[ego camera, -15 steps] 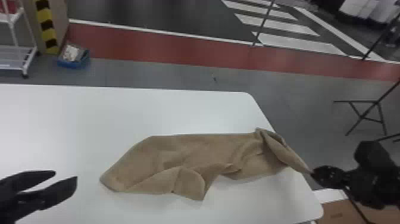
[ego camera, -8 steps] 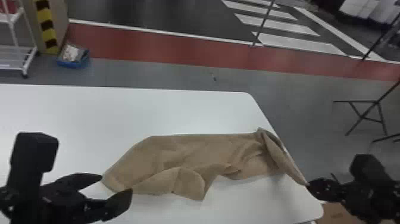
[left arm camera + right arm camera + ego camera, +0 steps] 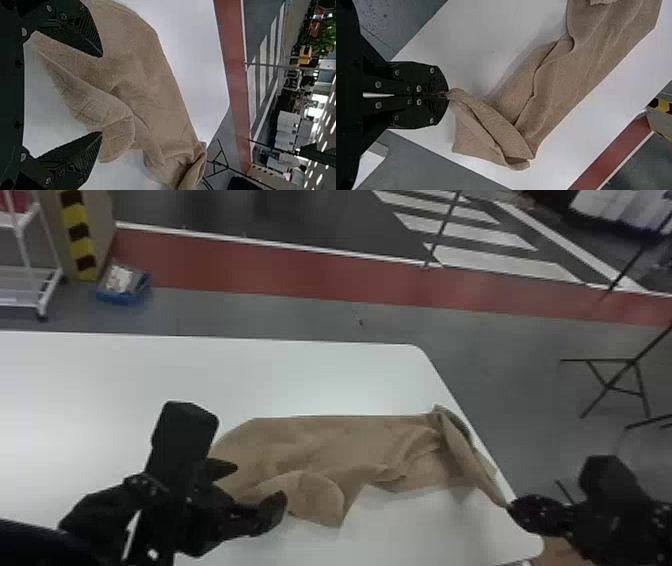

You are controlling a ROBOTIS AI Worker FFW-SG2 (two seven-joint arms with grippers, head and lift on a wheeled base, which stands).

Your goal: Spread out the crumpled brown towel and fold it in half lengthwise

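The brown towel (image 3: 320, 450) lay crumpled on the white table (image 3: 300, 375), its right end drawn to a point near the table's edge. The right gripper (image 3: 511, 506) was closed on that corner; the left gripper (image 3: 260, 487), jaws parted, was positioned at the towel's left end.

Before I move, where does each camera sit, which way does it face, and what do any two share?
Head view: on the head, facing forward and down at the brown towel on the white table; left pincer and right pincer show.
Left wrist view: on the left wrist, facing across the towel to the room beyond; open left pincer shows.
Right wrist view: on the right wrist, facing down; right pincer shows, shut on the towel's tip.
Both wrist views share towel, table and red floor strip.
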